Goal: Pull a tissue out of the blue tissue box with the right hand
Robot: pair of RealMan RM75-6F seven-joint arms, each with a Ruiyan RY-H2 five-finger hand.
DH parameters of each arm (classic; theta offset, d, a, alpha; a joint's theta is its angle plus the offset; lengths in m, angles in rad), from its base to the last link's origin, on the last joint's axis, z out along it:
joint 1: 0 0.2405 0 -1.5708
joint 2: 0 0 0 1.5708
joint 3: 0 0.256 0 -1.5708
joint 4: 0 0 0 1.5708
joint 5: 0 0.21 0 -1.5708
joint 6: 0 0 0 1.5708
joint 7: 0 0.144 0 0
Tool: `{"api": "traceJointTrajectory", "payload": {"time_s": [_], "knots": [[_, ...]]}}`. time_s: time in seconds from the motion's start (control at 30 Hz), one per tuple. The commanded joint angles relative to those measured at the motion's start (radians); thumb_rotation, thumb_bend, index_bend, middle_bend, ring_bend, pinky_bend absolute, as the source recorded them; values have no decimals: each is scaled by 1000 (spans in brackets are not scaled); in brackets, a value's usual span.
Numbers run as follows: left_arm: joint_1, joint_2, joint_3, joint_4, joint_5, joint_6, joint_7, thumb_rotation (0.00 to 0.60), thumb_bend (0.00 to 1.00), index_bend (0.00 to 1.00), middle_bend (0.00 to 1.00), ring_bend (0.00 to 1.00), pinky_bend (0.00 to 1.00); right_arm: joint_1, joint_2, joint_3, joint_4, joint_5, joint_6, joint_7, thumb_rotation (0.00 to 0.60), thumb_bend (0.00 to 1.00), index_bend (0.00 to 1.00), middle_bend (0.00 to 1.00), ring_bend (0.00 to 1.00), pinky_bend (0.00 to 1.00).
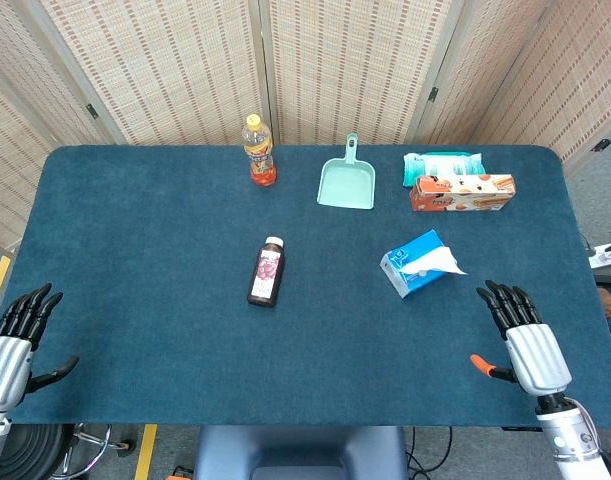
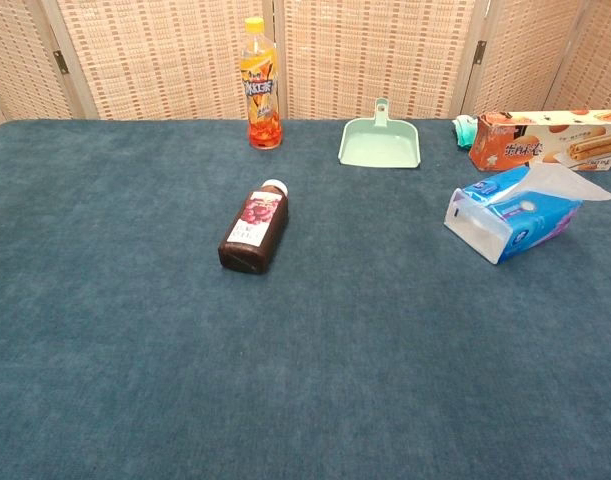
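Observation:
The blue tissue box [image 1: 412,261] [image 2: 505,217] lies on the dark blue table, right of centre, with a white tissue [image 1: 437,262] [image 2: 570,182] sticking out of its top toward the right. My right hand [image 1: 525,335] hovers near the table's front right corner, fingers extended and apart, holding nothing, a short way in front and right of the box. My left hand [image 1: 13,340] is at the front left edge, fingers spread, empty. Neither hand shows in the chest view.
A dark juice bottle [image 1: 267,271] [image 2: 253,229] lies on its side mid-table. At the back stand an orange drink bottle [image 1: 259,151] [image 2: 261,86], a mint dustpan [image 1: 346,181] [image 2: 380,138], a biscuit box [image 1: 461,192] [image 2: 545,137] and a teal wipes pack [image 1: 443,163].

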Motion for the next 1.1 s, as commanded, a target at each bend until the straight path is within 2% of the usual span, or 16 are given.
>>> {"api": "traceJointTrajectory", "payload": {"time_s": [0.03,0.3,0.43,0.6,0.83,1.1], "knots": [[0,0,1,4,-2,-3,2,600,259,0,0,0,115,1,-1,4,1,3,-6,-3,600,68,0,0,0,0],[4,4,0,4,1,11,-13,600,258,0,0,0,115,22,-38,48,27,30,-19,-21,600,68,0,4,0,0],[2,5,1,3,3,10,-15,600,258,0,0,0,116,61,-68,100,38,91,-67,-43,600,89,94,71,0,0],[4,9,-1,3,0,14,-31,600,258,0,0,0,115,135,-115,181,65,209,-162,-134,600,143,254,173,0,0],[4,12,-1,7,-4,12,-48,600,259,0,0,0,115,232,-189,258,120,376,-283,-244,600,172,311,228,0,0],[4,15,-1,8,-5,11,-59,600,258,0,0,0,116,310,-261,290,183,501,-357,-342,600,172,353,265,0,0]]}}
